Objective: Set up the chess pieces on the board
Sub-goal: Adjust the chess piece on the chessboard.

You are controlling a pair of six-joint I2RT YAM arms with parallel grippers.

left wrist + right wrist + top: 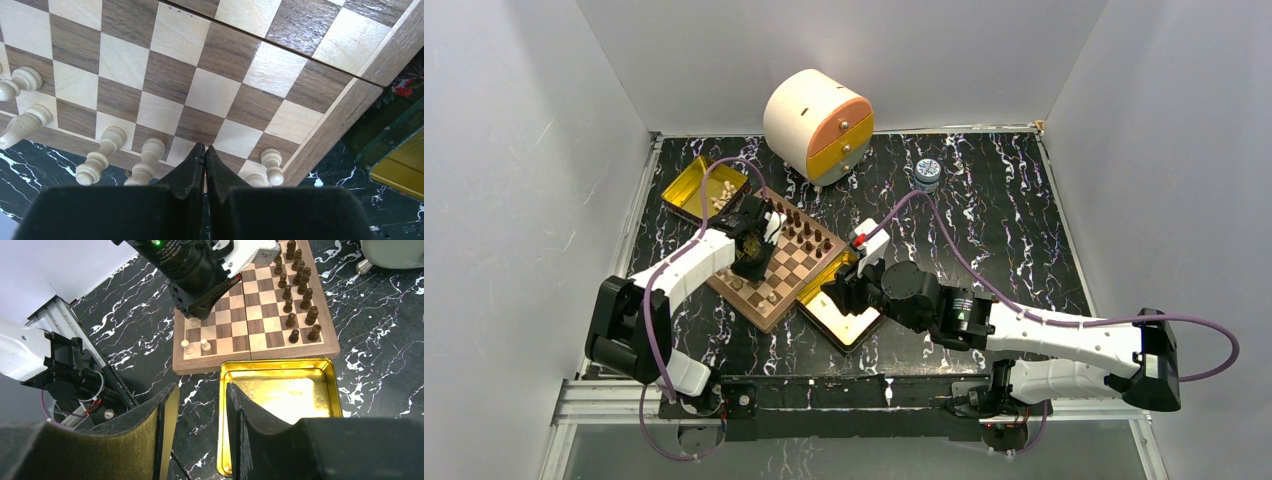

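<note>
Left end effector (205, 153), pinched shut, hovers over the checkered wooden board (165, 80); loose tan wooden pieces (721, 203) lie just far-left, in a gold tin (686, 190).

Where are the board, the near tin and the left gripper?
board (792, 272), top view, bare middle squares.
near tin (290, 400), right wrist view, bare floor.
left gripper (205, 148), left wrist view, between the shut fingertips.

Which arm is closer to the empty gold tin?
Right. The right gripper hangs open across the rim of the tin; the left gripper is shut over the board beside it, among the light pieces.
</note>
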